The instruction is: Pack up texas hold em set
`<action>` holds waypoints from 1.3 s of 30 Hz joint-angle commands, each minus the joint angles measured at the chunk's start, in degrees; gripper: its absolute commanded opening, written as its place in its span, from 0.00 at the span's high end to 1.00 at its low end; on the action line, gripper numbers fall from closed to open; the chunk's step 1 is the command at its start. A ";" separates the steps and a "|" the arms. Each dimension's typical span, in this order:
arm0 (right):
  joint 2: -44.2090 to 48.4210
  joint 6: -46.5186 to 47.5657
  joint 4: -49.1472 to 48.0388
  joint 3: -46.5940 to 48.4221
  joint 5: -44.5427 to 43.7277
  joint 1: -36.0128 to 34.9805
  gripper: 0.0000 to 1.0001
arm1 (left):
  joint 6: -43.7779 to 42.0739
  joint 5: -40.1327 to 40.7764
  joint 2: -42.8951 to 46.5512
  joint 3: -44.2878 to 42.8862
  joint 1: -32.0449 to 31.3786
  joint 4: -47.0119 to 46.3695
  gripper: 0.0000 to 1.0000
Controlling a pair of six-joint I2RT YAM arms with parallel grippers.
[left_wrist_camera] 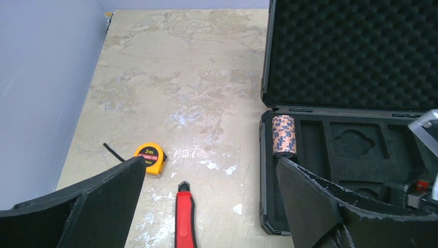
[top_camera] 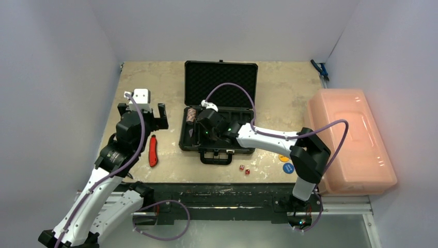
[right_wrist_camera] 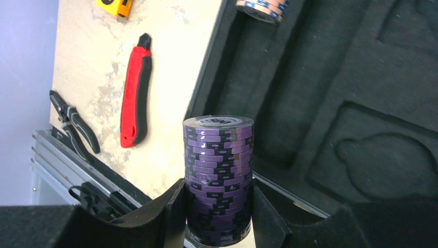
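The black briefcase (top_camera: 219,139) lies open at mid-table, its foam-lined lid (top_camera: 221,82) raised toward the back. An orange and blue chip stack (left_wrist_camera: 284,136) lies in the left slot of the moulded tray (left_wrist_camera: 356,144). My right gripper (right_wrist_camera: 218,194) is shut on a tall purple chip stack (right_wrist_camera: 218,155) and holds it above the tray's front left corner (top_camera: 205,132). My left gripper (left_wrist_camera: 209,163) hangs open over bare table left of the case, with nothing between its fingers. Two red dice (top_camera: 244,169), a blue disc (top_camera: 287,168) and a yellow disc (top_camera: 283,158) lie in front of the case.
A red-handled knife (top_camera: 153,151) lies left of the case, below my left gripper. A yellow tape measure (left_wrist_camera: 150,157) sits further back on the left. Black pliers (right_wrist_camera: 75,124) lie near the front edge. A large pink bin (top_camera: 351,139) fills the right side, and blue pliers (top_camera: 319,68) lie at the back right.
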State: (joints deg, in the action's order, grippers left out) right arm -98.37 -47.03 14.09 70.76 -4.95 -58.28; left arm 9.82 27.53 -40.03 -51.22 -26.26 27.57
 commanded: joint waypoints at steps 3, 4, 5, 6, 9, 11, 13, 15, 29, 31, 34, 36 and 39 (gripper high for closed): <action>-5.13 -4.01 0.86 10.75 -0.86 -0.43 1.00 | -0.68 1.03 1.24 -2.26 0.33 -0.29 0.00; -6.03 -4.31 1.49 11.98 -1.33 -0.43 1.00 | -0.66 1.04 1.33 -2.25 0.33 -0.28 0.00; -6.86 -4.56 2.03 12.88 -1.76 -0.43 1.00 | -0.68 1.04 1.42 -2.25 0.33 -0.18 0.00; -7.52 -4.98 2.41 13.80 -2.26 -0.43 1.00 | -0.63 0.99 1.45 -2.22 0.33 -0.14 0.00; -9.38 -7.08 3.58 15.88 -2.43 -0.43 1.00 | -0.60 0.82 1.45 -2.30 0.33 -0.12 0.00; -10.45 -8.57 4.18 16.90 -2.43 -0.43 1.00 | -0.67 0.91 1.47 -2.31 0.33 0.02 0.00; -11.42 -9.44 4.46 17.76 -2.83 -0.43 1.00 | -0.68 0.88 1.47 -2.35 0.33 0.00 0.00; -11.94 -10.38 4.60 18.18 -3.38 -0.43 1.00 | -0.68 0.86 1.38 -2.30 0.33 0.10 0.00; -14.92 -13.77 3.06 19.92 -8.70 0.26 0.98 | -0.85 0.20 0.58 -2.13 0.33 -0.01 0.00; -15.14 -14.08 2.78 19.94 -8.69 0.35 0.98 | -0.84 -0.17 0.57 -2.13 0.33 0.00 0.00; -15.34 -14.31 2.13 20.01 -8.47 0.61 0.99 | -0.86 -0.45 0.50 -2.00 0.33 -0.07 0.00; -15.58 -14.74 2.05 20.07 -8.48 0.83 0.98 | -0.86 -0.54 0.36 -2.05 0.33 -0.11 0.01; -15.95 -15.47 1.63 19.94 -8.20 1.18 0.98 | -0.86 -0.50 0.22 -1.98 0.33 -0.11 0.01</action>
State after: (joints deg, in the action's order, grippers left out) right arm -115.15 -60.34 19.64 87.55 -11.44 -57.84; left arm 9.82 27.38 -39.75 -51.33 -26.26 28.42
